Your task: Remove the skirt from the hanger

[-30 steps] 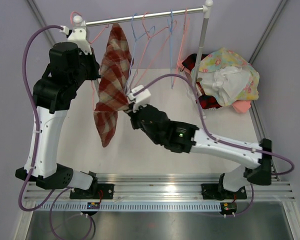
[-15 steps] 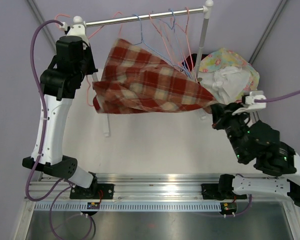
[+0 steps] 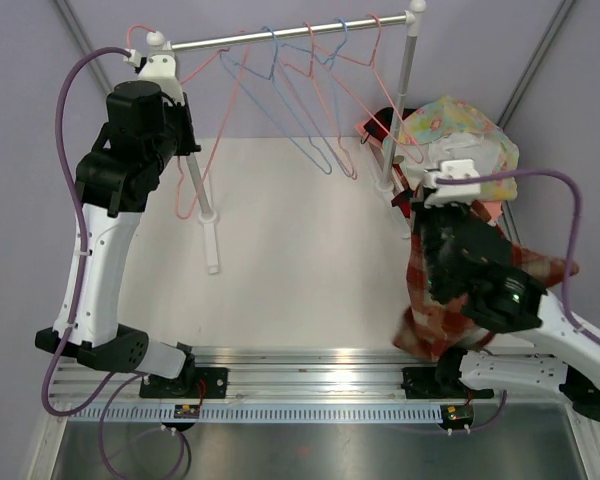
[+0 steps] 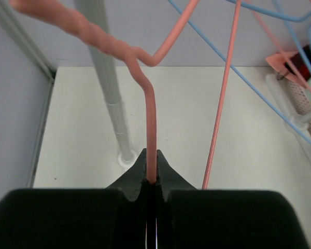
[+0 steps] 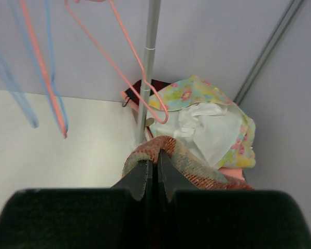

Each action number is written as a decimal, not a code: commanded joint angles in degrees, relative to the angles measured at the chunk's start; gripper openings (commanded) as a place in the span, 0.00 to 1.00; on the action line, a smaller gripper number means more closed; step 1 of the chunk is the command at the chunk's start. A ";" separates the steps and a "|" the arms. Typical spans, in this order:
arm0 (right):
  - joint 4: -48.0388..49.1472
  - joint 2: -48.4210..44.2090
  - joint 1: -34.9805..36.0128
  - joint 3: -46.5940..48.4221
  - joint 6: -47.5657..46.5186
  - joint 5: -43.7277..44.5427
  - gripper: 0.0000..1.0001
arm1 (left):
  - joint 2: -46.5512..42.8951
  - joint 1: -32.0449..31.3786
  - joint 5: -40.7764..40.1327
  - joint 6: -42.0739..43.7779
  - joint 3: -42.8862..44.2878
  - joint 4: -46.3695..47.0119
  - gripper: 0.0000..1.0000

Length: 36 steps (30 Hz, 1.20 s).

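Just pulled free, the red plaid woollen skirt (image 3: 430, 322) dangles at the table's right side from the tightly closed right gripper (image 5: 155, 166), while the left gripper (image 4: 151, 180) pinches the now bare pink wire hanger (image 4: 151, 116), so removal looks done

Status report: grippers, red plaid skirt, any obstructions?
Left gripper shut on pink wire hanger. Right gripper shut on red plaid skirt, clear of the hanger. No obstruction seen.

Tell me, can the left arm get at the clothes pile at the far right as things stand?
Probably not. The left gripper is shut on the pink hanger at the far left; the clothes pile lies beyond the rail's right post, with the right arm close in front.
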 commanded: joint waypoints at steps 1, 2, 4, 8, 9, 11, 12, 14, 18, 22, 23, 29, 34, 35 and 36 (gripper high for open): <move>-1.23 4.36 -12.22 5.99 2.51 -10.32 0.00 | -3.33 -1.29 6.30 1.40 -0.50 5.54 0.00; -2.64 5.15 -15.74 7.04 4.01 -13.14 0.00 | -3.77 -1.38 7.17 1.31 -0.85 5.54 0.00; -3.62 8.39 -25.21 10.30 4.21 -18.25 0.00 | -5.25 -1.47 8.06 1.49 -2.60 6.06 0.00; -4.76 15.34 -41.24 19.94 5.34 -27.29 0.00 | -7.72 -1.55 10.25 1.66 -5.42 7.03 0.00; -4.50 18.40 -44.05 21.80 6.39 -30.71 0.00 | -8.16 -1.55 10.35 1.66 -5.95 7.12 0.00; -4.33 24.36 -51.79 28.89 7.97 -35.02 0.00 | -9.22 -1.64 11.05 1.58 -7.44 7.30 0.00; -4.15 26.84 -53.99 31.81 8.33 -35.83 0.00 | -9.65 -1.64 11.22 1.49 -7.97 7.47 0.00; -5.02 32.37 -57.51 38.92 8.69 -37.33 0.00 | -10.79 -1.64 11.92 1.31 -9.63 7.91 0.00; -8.80 52.58 -59.37 66.50 6.93 -39.26 0.00 | -12.12 -1.64 12.10 1.05 -11.22 8.44 0.00; -1.37 63.59 -61.57 76.14 7.54 -42.08 0.00 | -11.86 -1.73 11.93 0.61 -10.96 8.79 0.00; 0.40 65.86 -62.01 75.79 8.24 -43.30 0.00 | -11.60 -1.73 11.93 0.26 -10.61 8.62 0.00; 5.53 75.18 -67.10 74.56 18.30 -44.62 0.00 | -9.05 -1.73 10.88 -0.45 -8.24 8.88 0.00; 4.54 76.62 -70.45 64.91 22.05 -41.30 0.00 | -6.33 -1.82 8.51 -0.97 -7.89 10.46 0.00; 5.86 74.87 -70.53 58.97 21.70 -39.98 0.02 | -5.80 -1.82 7.98 -1.23 -6.93 10.55 0.00; 8.04 74.07 -70.53 56.21 21.70 -37.19 0.10 | -5.01 -1.90 7.36 -1.41 -6.14 10.20 0.00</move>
